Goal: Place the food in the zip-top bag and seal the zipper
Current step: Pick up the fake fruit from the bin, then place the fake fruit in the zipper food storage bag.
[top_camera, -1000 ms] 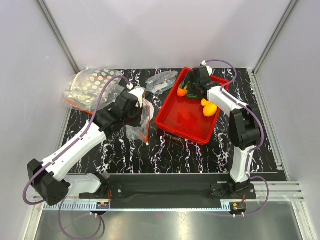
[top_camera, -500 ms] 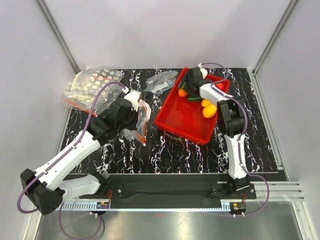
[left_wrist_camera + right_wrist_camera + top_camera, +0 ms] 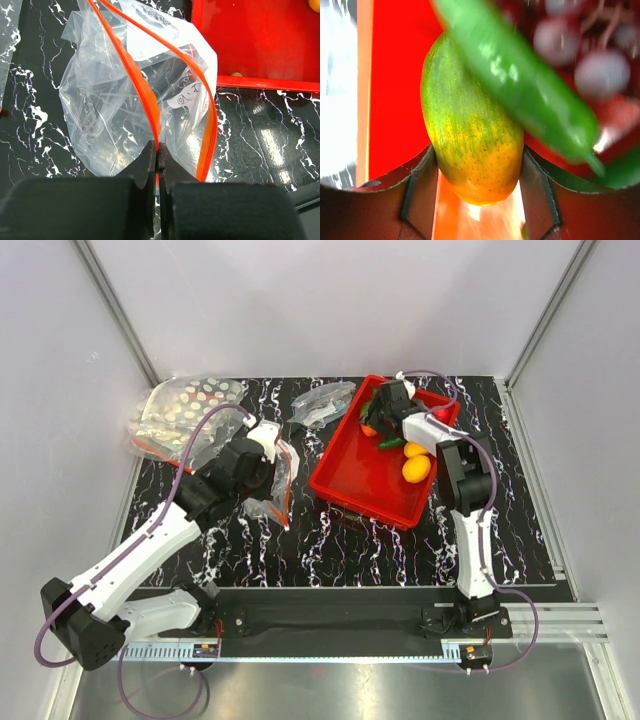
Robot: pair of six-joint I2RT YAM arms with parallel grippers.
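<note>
Clear zip-top bag (image 3: 110, 115), mouth gaping, orange zipper (image 3: 142, 80) unsealed; green-yellow mango (image 3: 470, 145), cucumber (image 3: 520, 90), purple grapes (image 3: 600, 70) clustered in red tray (image 3: 360, 475).

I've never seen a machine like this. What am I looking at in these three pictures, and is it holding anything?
These are two robot arms bolted to a black marbled table. The wide picture looks down from above. The other two come from a small camera on each wrist. The left hand is shut on the orange zipper of a clear zip-top bag, whose mouth gapes open. The right hand is down in the red tray, with its fingers on either side of a toy mango beside a green cucumber. I cannot tell whether it grips yet. More clear bags lie at the far left.
</note>
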